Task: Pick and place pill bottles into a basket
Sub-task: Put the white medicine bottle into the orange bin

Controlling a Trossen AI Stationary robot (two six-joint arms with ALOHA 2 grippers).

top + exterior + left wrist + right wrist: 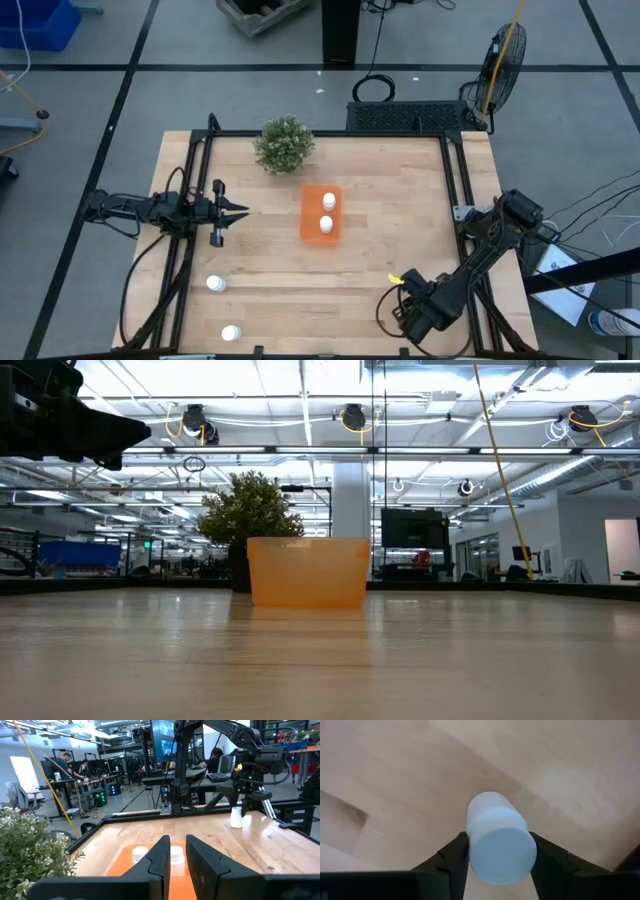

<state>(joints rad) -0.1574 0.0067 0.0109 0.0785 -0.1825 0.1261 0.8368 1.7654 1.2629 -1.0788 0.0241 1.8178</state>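
Note:
The orange basket (321, 213) stands mid-table with two white pill bottles upright in it (328, 200) (326, 224); both also show in the left wrist view (139, 853). Two more bottles stand on the table near left (214, 284) (231, 332). My right gripper (499, 845) is at the near right (408, 285), pointing down and shut on a fifth bottle (497, 840), which the gripper hides in the high view. My left gripper (240, 212) hovers left of the basket, slightly open and empty, with its fingers (162, 852) pointing toward the basket. My right gripper pinches the pill bottle's sides just below its cap (470, 845) between its two fingers, coming from above and pointing down. The bottle stands roughly upright under the fingers (236, 817). Whether its bottom is on the table or just above it, I cannot tell.
A bushy green plant (285, 143) stands behind the basket toward the far edge. Black frame rails run along the table's left and right sides (455, 180). Bare wood lies between the basket and my right gripper. People sit at desks in the room beyond (65, 762).

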